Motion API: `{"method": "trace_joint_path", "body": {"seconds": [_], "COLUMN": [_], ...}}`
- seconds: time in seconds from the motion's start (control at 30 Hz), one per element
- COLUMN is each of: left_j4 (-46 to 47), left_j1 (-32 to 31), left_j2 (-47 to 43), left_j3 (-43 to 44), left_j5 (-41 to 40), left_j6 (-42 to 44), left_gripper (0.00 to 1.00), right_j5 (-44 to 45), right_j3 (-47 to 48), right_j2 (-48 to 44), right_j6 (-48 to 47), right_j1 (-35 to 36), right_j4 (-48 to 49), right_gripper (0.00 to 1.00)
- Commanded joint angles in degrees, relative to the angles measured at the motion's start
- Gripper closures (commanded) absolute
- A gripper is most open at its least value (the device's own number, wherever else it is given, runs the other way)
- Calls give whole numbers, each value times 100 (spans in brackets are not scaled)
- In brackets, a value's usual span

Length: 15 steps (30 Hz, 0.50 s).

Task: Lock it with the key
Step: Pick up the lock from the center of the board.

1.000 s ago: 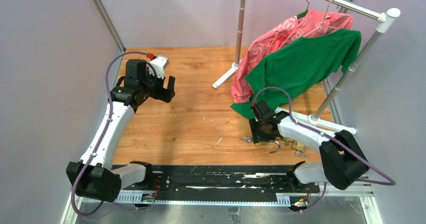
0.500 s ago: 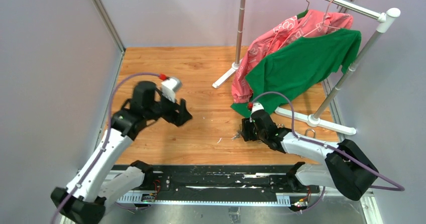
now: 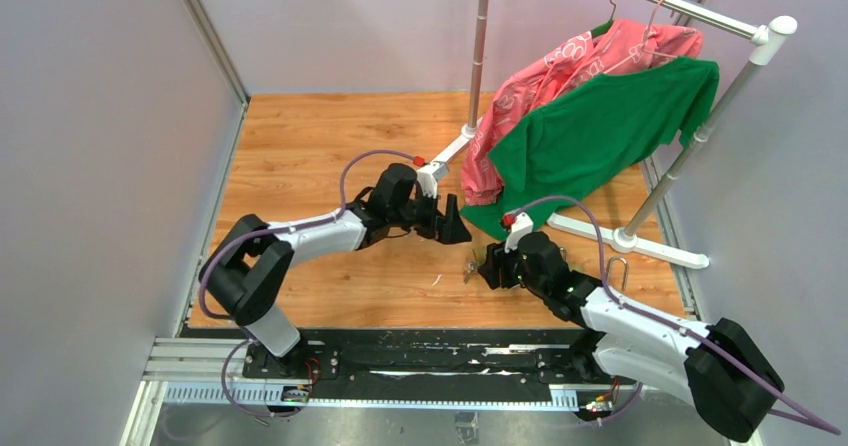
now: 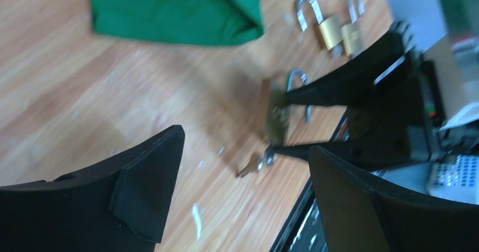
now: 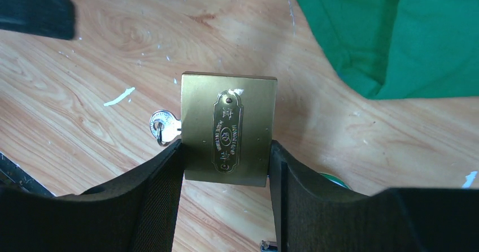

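Note:
A brass padlock (image 5: pixel 229 129) is clamped by its sides between my right gripper's (image 5: pixel 226 153) fingers and held just above the wooden floor. A small silver key (image 5: pixel 162 126) sticks out of its left side, with a ring on it. In the top view the right gripper (image 3: pixel 488 267) holds the padlock near the front middle, with the key (image 3: pixel 469 264) pointing left. My left gripper (image 3: pixel 452 224) is open and empty, a short way up and left of the key. The left wrist view shows its open fingers (image 4: pixel 148 187) framing the padlock (image 4: pixel 276 115) and key (image 4: pixel 255 164), apart from both.
Two more brass padlocks (image 4: pixel 326 27) lie beyond, by the green shirt's hem (image 4: pixel 175 12). The shackle (image 3: pixel 617 267) of one of them shows at the right. A clothes rack (image 3: pixel 640 231) with a green shirt (image 3: pixel 590 131) and a pink shirt (image 3: pixel 560 66) stands at the back right.
My left arm has swung from the far left across to the right, close to the key. My right gripper has moved left with the padlock, away from the other padlocks.

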Motion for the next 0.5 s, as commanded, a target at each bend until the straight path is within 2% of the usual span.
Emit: {"method": "trace_joint_path", "body": {"seconds": [0.0,0.1,0.13,0.23,0.33,0.47], "left_j4": [2382,2593,2591,2450,2476,2535], "left_j1": [-269,-417,-427,-376,-358,-350], "left_j2": [407,647,727,966,1060,1008], "left_j3": [-252,-270,-268,-244,-185,-359], "left_j5": [163,616,550,-380,-136,-279], "left_j6": [-852,-841,-870,-1463,-1338,-1314], "left_gripper": [10,10,10,11,14,21], "right_j5": [130,129,109,42,109,136], "right_j3": [156,342,406,545,635,638], "right_j2": [-192,-19,24,101,-30,-397], "right_j6": [-239,-354,-385,-427,-431,-464], "right_j1": [73,74,74,73,73,73], "right_j4": [335,200,165,160,77,115], "right_gripper": [100,100,100,100,100,100]}}
